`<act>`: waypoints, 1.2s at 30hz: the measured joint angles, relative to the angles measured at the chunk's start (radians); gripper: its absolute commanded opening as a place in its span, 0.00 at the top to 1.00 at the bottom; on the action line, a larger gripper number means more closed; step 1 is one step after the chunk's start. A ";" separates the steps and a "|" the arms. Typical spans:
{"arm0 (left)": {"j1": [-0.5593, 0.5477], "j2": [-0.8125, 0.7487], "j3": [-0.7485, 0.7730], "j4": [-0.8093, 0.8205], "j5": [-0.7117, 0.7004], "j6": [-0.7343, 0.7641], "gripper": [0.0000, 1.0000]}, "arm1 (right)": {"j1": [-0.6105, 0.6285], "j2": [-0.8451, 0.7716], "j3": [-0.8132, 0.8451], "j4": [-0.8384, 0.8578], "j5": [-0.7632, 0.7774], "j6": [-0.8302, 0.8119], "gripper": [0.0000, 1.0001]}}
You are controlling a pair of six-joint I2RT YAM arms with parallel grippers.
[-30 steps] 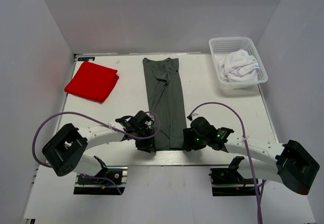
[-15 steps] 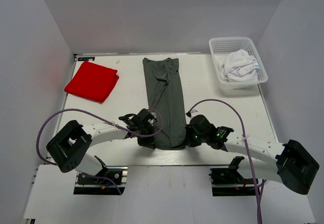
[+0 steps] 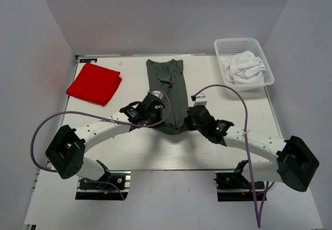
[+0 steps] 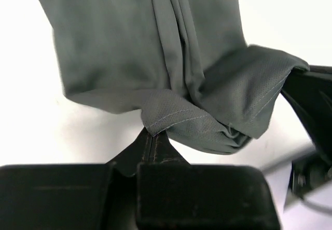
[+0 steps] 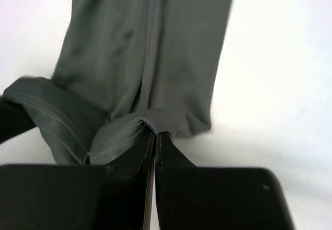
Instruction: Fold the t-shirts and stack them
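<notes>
Since a second ago the near hem of the dark grey t-shirt (image 3: 171,84) has left the near edge of the surface (image 3: 129,92) and travelled toward the middle, with both arms reaching further in. The shirt lies as a long narrow strip down the centre, its near end lifted and doubled back.

The top view hides the grip — the wrist views show it. The left gripper (image 4: 151,135) has its fingers (image 4: 161,149) pinched closed on a stitched hem corner, and the right gripper (image 5: 155,135) is clamped tight on the other corner.

The red t-shirt (image 3: 94,83) lies folded at far left, and the white t-shirt (image 3: 244,66) sits crumpled in the basket (image 3: 228,45) at far right. A sticker (image 3: 88,60) at the far left corner is too small to read.
</notes>
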 measured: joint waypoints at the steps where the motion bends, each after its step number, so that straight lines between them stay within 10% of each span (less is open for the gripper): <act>1: 0.003 0.006 0.018 0.001 -0.026 0.002 1.00 | -0.005 0.020 0.015 0.017 0.026 -0.002 1.00; 36: 0.290 0.517 0.581 -0.026 -0.215 0.112 0.91 | -0.283 0.623 0.624 0.135 0.033 -0.162 1.00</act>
